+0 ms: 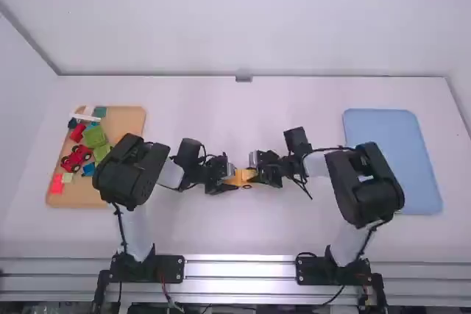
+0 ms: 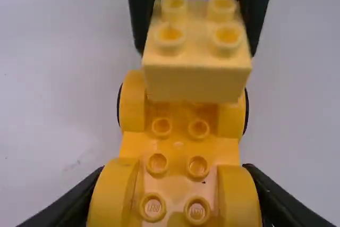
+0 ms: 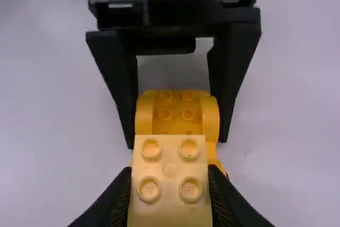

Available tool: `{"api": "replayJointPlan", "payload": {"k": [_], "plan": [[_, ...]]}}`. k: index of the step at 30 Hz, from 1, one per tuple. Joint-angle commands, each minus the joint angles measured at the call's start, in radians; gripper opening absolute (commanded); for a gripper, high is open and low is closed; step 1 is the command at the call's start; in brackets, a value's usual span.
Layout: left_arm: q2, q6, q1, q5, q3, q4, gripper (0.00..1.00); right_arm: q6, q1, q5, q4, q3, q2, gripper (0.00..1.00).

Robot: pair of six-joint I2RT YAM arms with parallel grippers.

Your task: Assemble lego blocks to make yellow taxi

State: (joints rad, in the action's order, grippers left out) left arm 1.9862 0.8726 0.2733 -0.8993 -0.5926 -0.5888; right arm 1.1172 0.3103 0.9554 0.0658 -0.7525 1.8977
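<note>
Base (image 1: pixel 239 176): in the high view, located mid-table between left gripper (image 1: pixel 232 179) and right gripper (image 1: pixel 255 173), long axis running across from one to the other. In the left wrist view, the left gripper grasps the base's end nearer it, with the brick (image 2: pixel 196 81) above the opposite end. In the right wrist view, the right gripper grasps the brick over the end nearer its own arm; the next step appears to be stud alignment, then pressing straight down
</note>
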Motion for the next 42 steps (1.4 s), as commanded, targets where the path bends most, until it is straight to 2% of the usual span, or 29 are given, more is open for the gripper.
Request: {"api": "replayJointPlan", "payload": {"k": [1, 7, 14, 24, 33, 36, 42], "plan": [[0.011, 0.008, 0.010, 0.000, 0.003, 0.008, 0.54, -0.037, -0.002, 0.016, -0.004, -0.042, 0.045, 0.20], [0.011, 0.007, 0.013, 0.003, 0.001, 0.008, 0.55, -0.037, 0.026, 0.004, 0.003, -0.055, 0.057, 0.19], [0.011, 0.008, 0.010, 0.003, 0.003, 0.005, 0.56, -0.074, 0.024, -0.075, 0.000, -0.054, 0.057, 0.18], [0.011, 0.007, 0.013, 0.028, -0.003, 0.014, 0.57, 0.007, 0.024, -0.101, -0.073, -0.053, -0.002, 0.18], [0.011, 0.007, 0.013, 0.022, -0.005, 0.013, 0.57, 0.005, 0.024, -0.120, -0.077, -0.052, -0.001, 0.18], [0.011, 0.007, 0.013, 0.022, -0.005, 0.013, 0.58, 0.005, 0.024, -0.127, -0.077, -0.052, -0.001, 0.24], [0.011, 0.007, 0.013, 0.021, -0.005, 0.012, 0.59, 0.006, 0.024, -0.100, -0.065, -0.053, -0.002, 0.46]]}}
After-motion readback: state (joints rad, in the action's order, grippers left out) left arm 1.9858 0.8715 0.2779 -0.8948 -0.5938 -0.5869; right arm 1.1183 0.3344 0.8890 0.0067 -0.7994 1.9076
